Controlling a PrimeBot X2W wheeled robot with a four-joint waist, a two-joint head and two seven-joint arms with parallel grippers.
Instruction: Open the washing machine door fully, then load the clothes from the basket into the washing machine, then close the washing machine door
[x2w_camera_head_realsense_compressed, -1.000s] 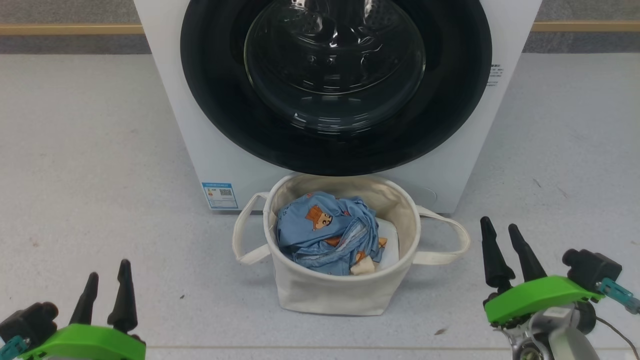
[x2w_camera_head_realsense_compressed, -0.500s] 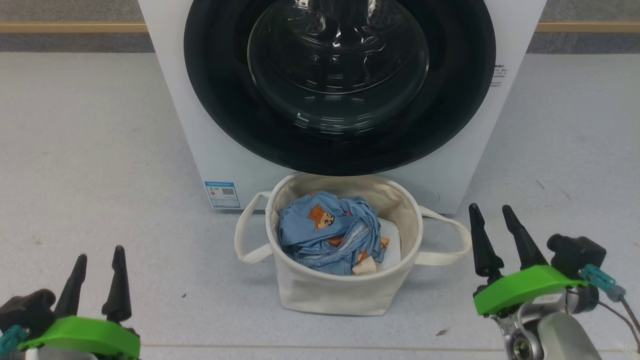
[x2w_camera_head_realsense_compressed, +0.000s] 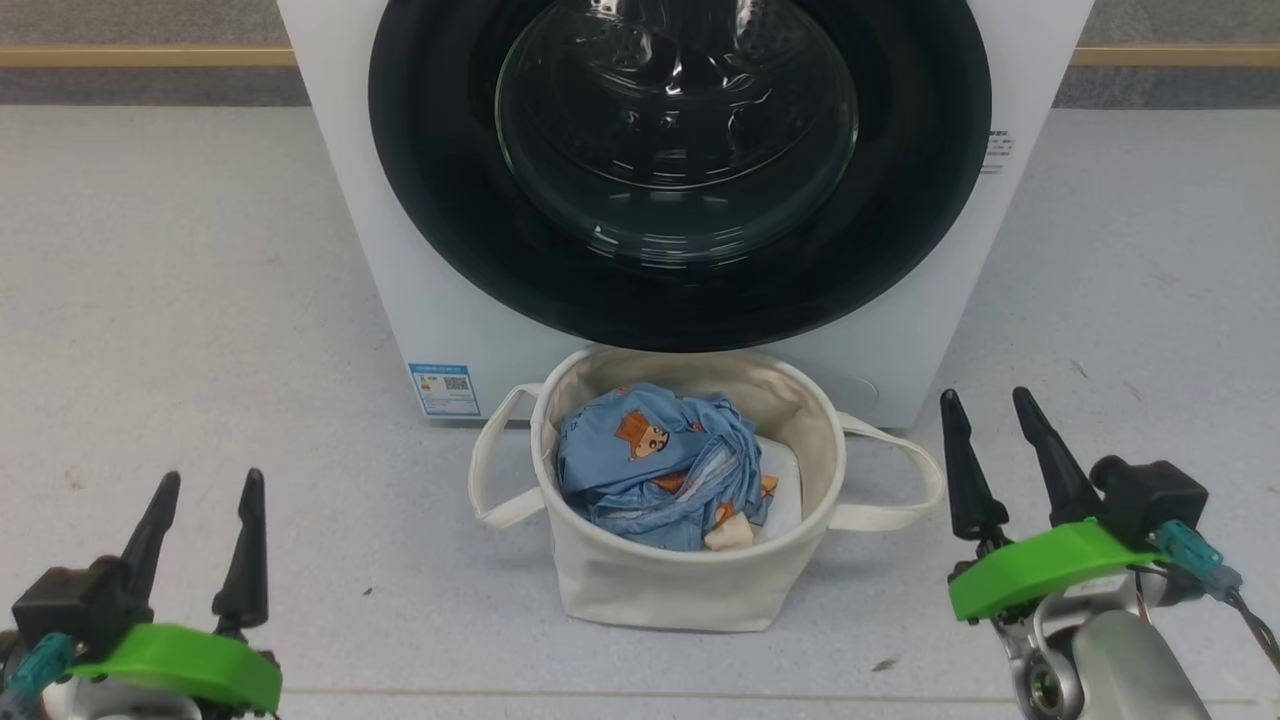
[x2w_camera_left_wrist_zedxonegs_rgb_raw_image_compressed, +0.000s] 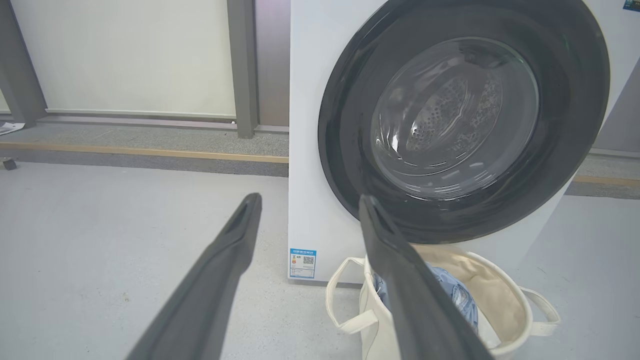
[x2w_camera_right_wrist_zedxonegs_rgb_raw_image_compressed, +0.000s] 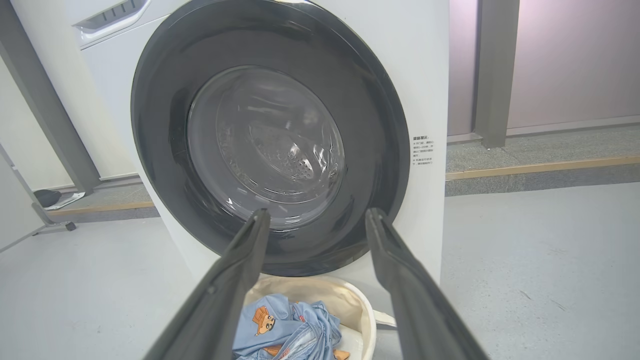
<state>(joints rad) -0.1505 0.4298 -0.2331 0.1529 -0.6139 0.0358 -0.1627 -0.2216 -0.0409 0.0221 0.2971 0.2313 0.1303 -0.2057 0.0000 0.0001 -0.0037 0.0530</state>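
The white washing machine (x2w_camera_head_realsense_compressed: 350, 200) stands ahead with its washing machine door (x2w_camera_head_realsense_compressed: 440, 240) shut, black rim around a clear glass bowl. On the floor right in front sits the off-white basket (x2w_camera_head_realsense_compressed: 660, 590), holding the clothes (x2w_camera_head_realsense_compressed: 650, 470): blue bear-print fabric and a small cream piece. My left gripper (x2w_camera_head_realsense_compressed: 210, 480) hovers open at the lower left, well left of the basket. Open too, my right gripper (x2w_camera_head_realsense_compressed: 985, 398) hangs to the right of the basket's handle. Neither holds anything. The door (x2w_camera_left_wrist_zedxonegs_rgb_raw_image_compressed: 345, 150) and the basket (x2w_camera_left_wrist_zedxonegs_rgb_raw_image_compressed: 505, 300) lie ahead in the left wrist view, and both door (x2w_camera_right_wrist_zedxonegs_rgb_raw_image_compressed: 160, 150) and clothes (x2w_camera_right_wrist_zedxonegs_rgb_raw_image_compressed: 285, 330) in the right wrist view.
Grey floor (x2w_camera_head_realsense_compressed: 150, 300) spreads on both sides of the machine. A raised ledge with a wooden strip (x2w_camera_head_realsense_compressed: 140, 57) runs behind it. A white pad (x2w_camera_head_realsense_compressed: 785, 480) lies in the basket under the clothes. A blue label (x2w_camera_head_realsense_compressed: 443, 388) marks the machine's lower left corner.
My right gripper has risen and come a little nearer the basket. The left gripper has shifted slightly. The head camera moved a touch to the left.
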